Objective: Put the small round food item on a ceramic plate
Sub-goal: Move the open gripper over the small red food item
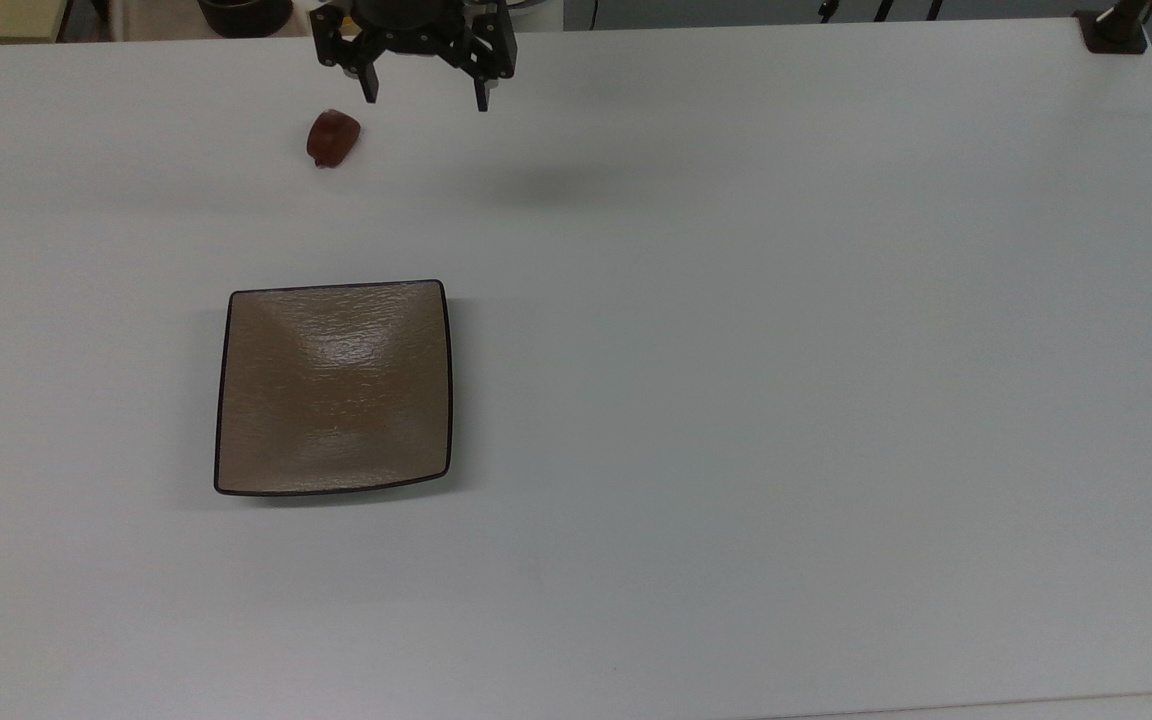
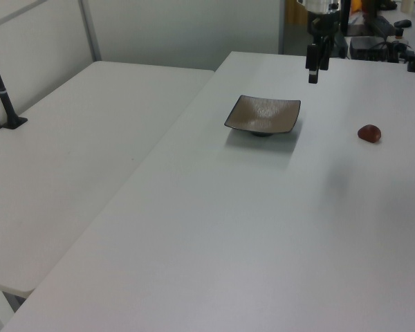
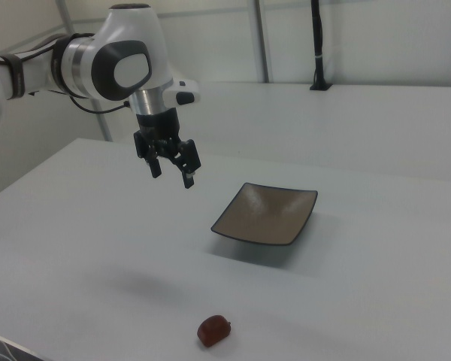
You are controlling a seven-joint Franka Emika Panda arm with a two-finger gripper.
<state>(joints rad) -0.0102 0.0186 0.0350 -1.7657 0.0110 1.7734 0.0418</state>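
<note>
My pincer [image 1: 425, 92] hangs above the table [image 1: 736, 300] with its fingers spread wide and nothing between them, held high, I judge, so I can come down over the food from above. In the top view the food [image 1: 333, 137] lies on the bare table just off my pincer at about eight o'clock, untouched. It is a short oblong lump; its long axis seems to run from one o'clock to seven o'clock there. Farther off, at six o'clock from the food and well apart, the plate [image 1: 236, 400] sits flat and bare.
</note>
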